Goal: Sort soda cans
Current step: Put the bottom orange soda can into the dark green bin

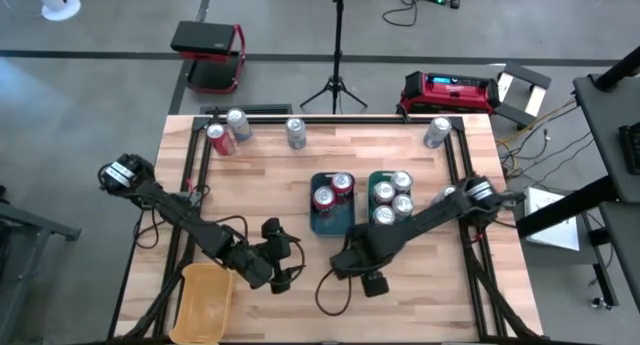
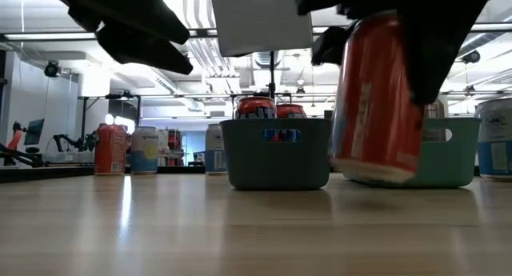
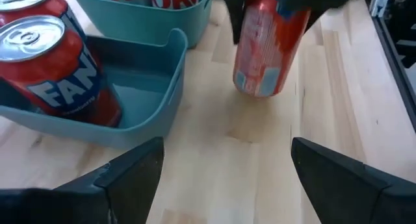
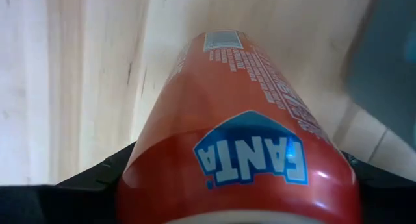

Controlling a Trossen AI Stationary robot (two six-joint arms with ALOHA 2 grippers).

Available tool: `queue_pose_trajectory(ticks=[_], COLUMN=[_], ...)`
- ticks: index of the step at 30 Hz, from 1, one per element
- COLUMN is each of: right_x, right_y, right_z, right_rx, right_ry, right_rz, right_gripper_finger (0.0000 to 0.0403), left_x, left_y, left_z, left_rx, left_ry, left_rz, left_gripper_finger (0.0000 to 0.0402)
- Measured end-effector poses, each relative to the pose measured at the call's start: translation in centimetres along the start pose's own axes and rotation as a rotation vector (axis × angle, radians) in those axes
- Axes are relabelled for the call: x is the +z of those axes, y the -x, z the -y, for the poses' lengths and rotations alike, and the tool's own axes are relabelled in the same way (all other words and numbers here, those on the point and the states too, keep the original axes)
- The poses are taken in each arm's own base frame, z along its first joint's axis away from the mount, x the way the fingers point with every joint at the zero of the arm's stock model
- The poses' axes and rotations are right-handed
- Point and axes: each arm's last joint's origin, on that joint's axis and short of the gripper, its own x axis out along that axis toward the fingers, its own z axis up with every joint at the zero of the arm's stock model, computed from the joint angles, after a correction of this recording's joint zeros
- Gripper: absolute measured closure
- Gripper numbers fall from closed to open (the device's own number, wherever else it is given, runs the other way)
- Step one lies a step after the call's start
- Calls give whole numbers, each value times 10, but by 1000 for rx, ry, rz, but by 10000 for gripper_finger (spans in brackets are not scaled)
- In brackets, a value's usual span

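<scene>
Just in front of the dark teal tray (image 1: pixel 330 221), the right gripper (image 2: pixel 416 44) clasps a red Fanta can (image 2: pixel 376 100), tilted and lifted slightly off the wooden table (image 1: pixel 270 180). Near it, the left gripper (image 3: pixel 224 169) hovers with fingers spread wide, empty, beside the yellow tray (image 1: pixel 203 300).

Right wrist cam: red can (image 4: pixel 240 126) fills the view, clamped in the right gripper (image 4: pixel 237 185).
"FANTA" in white on a blue badge, small print and barcode toward the far end. Dark fingers (image 4: pixel 97 175) flank it on both sides. Light wood table (image 4: pixel 78 68) beneath, teal tray (image 4: pixel 383 62) edge nearby.
</scene>
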Motion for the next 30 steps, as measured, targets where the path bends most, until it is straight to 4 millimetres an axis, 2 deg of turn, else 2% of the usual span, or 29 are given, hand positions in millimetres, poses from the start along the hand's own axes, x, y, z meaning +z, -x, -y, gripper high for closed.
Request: queue_pose_trajectory(ticks=[5, 14, 21, 30], right_x=[18, 42, 45, 48], right_y=[-15, -14, -12, -9], right_z=[-1, -4, -5, -5], right_rx=[-30, -45, -42, -40], right_ry=[85, 203, 277, 263], right_rz=[-74, -65, -43, -13], right_gripper_finger=[106, 100, 76, 54], left_x=[6, 7, 6, 7], left_y=[2, 7, 9, 11], left_z=[3, 6, 8, 7], left_rx=[0, -15, -21, 113], left_ry=[-2, 31, 42, 34], left_rz=[-3, -83, -84, 30], left_gripper_finger=[80, 80, 80, 79])
